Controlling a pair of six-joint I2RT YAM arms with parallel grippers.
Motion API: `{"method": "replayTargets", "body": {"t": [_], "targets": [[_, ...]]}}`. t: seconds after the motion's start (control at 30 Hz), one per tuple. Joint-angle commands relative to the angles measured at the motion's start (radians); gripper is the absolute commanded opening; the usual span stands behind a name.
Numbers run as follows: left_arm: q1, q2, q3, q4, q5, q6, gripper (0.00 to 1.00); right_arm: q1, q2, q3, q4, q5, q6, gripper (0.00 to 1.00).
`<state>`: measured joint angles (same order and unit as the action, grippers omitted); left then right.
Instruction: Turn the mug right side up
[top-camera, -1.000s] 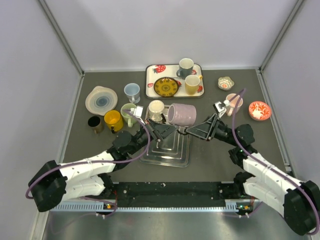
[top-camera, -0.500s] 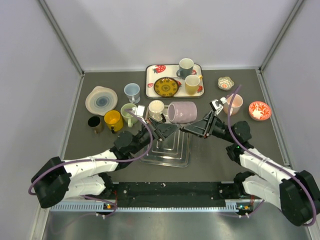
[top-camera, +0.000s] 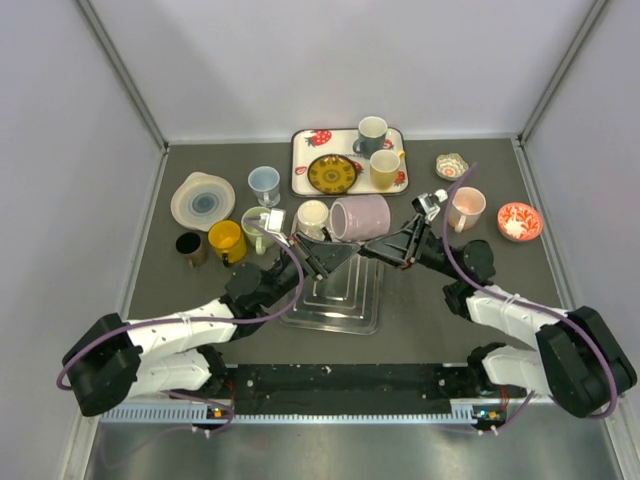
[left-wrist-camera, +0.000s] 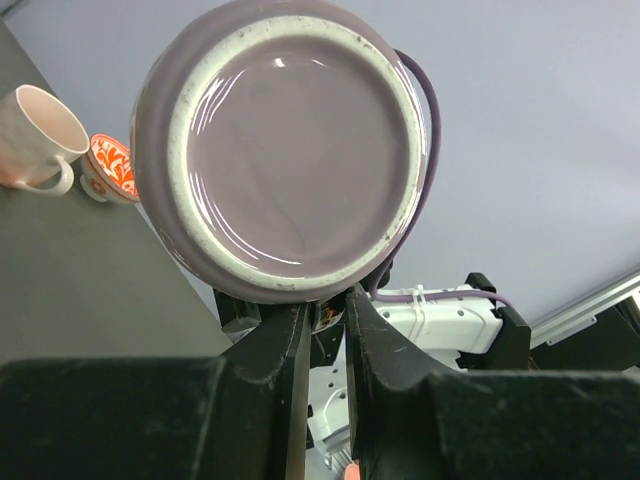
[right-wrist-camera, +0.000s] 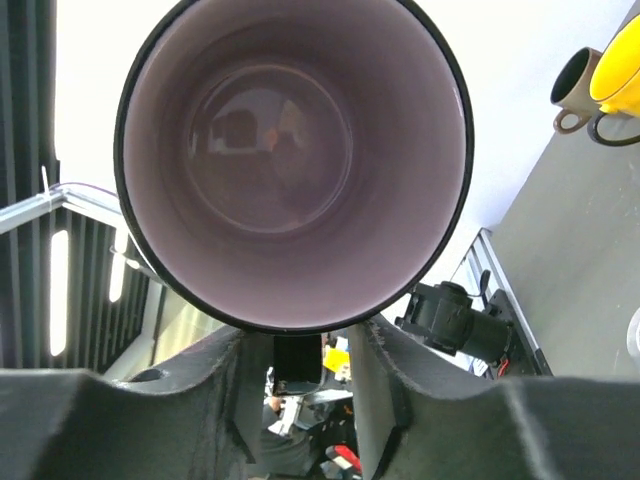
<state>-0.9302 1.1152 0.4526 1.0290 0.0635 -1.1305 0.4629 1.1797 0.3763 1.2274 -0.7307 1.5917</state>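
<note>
Both arms raised inward, left tool (left-wrist-camera: 325, 318) pinched narrow, right tool (right-wrist-camera: 298, 352) with jaws apart.

We see a dark grey table (top-camera: 500, 170). On it sit a strawberry-printed tray (top-camera: 300, 172) at the back and a pale plate (top-camera: 203, 200) on the left. A blue cup (top-camera: 264, 184) stands beside black (top-camera: 190, 247), yellow (top-camera: 226, 240), green (top-camera: 250, 222) and cream (top-camera: 313, 216) mugs. A clear plastic tray (top-camera: 335, 300) lies in front. To the right are a pink mug (top-camera: 466, 208), a floral dish (top-camera: 452, 165) and a red-patterned bowl (top-camera: 519, 221).

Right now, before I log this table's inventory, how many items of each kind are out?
Mugs: 9
Plates: 2
Bowls: 2
Tray: 1
Clear rack: 1
Total: 15
</note>
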Motion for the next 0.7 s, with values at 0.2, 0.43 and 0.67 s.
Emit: {"method": "replayTargets", "body": {"t": [0.2,0.43,0.67], "targets": [[-0.032,-0.028,0.0,0.074,0.17,-0.02,0.0,0.005,-0.014,0.142,0.075,0.047,-0.041,0.0],[-0.012,-0.071,-0.022,-0.006,0.133,0.029,0.17,0.003,-0.221,0.229,-0.497,0.005,-0.389,0.0],[0.017,-0.147,0.017,-0.225,0.082,0.104,0.61,0.003,-0.35,0.349,-0.988,0.045,-0.639,0.0]]}}
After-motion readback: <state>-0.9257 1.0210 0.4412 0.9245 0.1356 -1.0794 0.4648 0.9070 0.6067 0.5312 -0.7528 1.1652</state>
